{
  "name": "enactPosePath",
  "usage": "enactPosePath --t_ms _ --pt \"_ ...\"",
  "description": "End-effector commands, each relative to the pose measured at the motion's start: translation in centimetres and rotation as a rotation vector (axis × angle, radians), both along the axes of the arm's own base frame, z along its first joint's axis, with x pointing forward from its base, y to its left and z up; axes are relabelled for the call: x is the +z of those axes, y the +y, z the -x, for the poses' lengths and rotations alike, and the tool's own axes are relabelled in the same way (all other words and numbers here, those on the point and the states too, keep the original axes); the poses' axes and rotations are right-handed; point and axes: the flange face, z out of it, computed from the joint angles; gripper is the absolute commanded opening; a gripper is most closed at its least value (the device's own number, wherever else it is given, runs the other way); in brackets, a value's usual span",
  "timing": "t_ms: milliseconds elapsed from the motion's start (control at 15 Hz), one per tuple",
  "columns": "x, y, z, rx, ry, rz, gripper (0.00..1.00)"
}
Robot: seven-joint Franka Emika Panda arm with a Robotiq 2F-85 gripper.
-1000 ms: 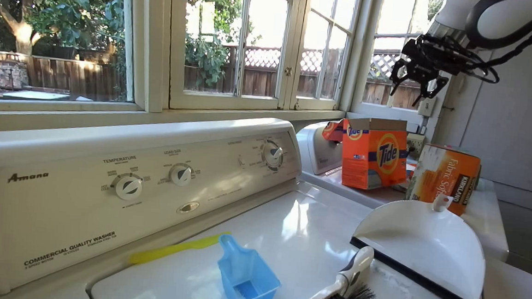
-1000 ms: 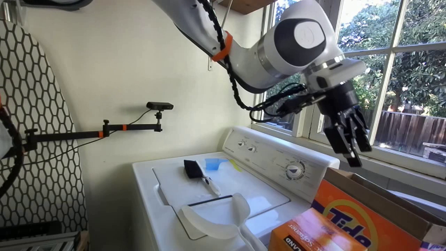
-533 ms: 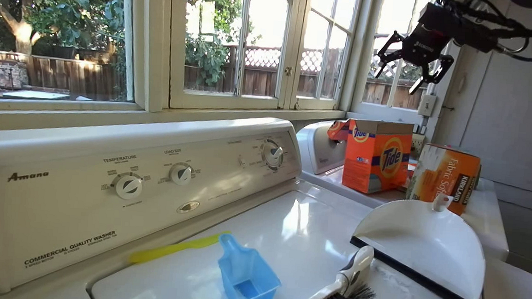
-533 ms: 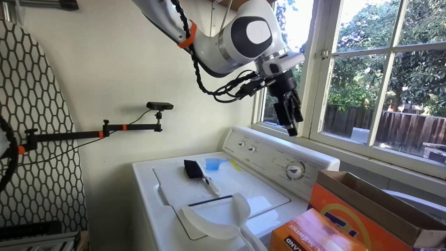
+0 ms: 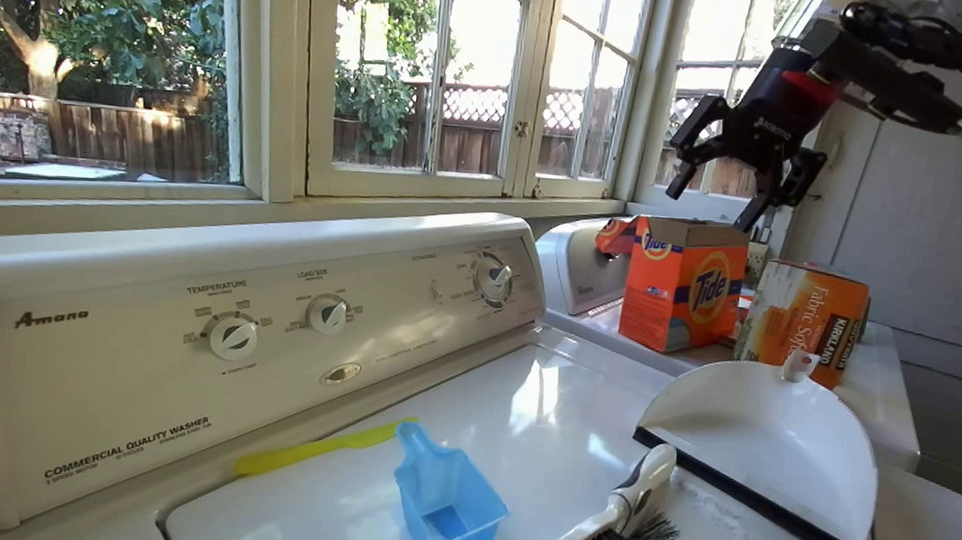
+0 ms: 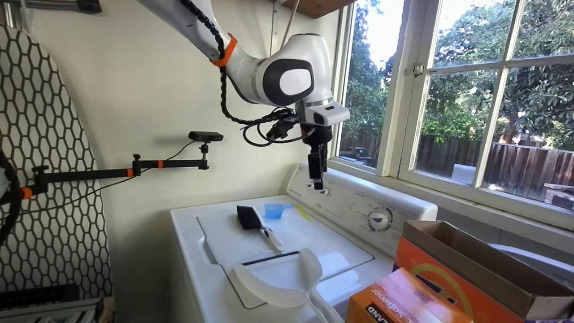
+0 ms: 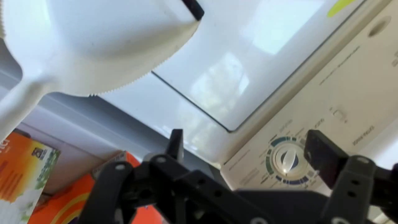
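My gripper (image 5: 709,207) is black, open and empty. It points down and hangs in the air above the washer, near its control panel (image 6: 350,199), as an exterior view shows the gripper (image 6: 319,184). In the wrist view its two fingers stand wide apart, with a white washer knob (image 7: 288,160) between and beyond them. A blue scoop (image 6: 273,211) and a yellow strip (image 6: 303,213) lie on the washer lid below. A brush (image 6: 247,217) with black bristles lies beside the scoop. A white dustpan (image 7: 108,46) lies nearer the boxes. The gripper touches nothing that I can see.
An open orange Tide box (image 5: 705,292) and an orange fabric softener box (image 5: 812,315) stand on the neighbouring machine. Windows (image 6: 466,112) run behind the washer panel. A camera (image 6: 205,136) on a black arm juts out by the wall.
The arm has swung from above the Tide box over to the washer, and the gripper has turned more upright and come lower. The Tide box has shifted slightly towards the washer.
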Motion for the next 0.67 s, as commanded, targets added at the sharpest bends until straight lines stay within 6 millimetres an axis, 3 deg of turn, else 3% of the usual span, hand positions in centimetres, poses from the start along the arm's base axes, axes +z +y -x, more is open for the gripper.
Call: enactPosePath --t_ms 0,267,333,600 --pt "-2.3 2.0 1.2 0.094 0.112 -0.050 1.00" --pt "-4.9 4.6 1.7 0.191 0.219 -0.023 1.00" --pt "-3.9 3.4 1.7 0.136 0.172 -0.027 1.00" --pt "-5.2 4.6 1.8 0.173 0.199 -0.019 1.00"
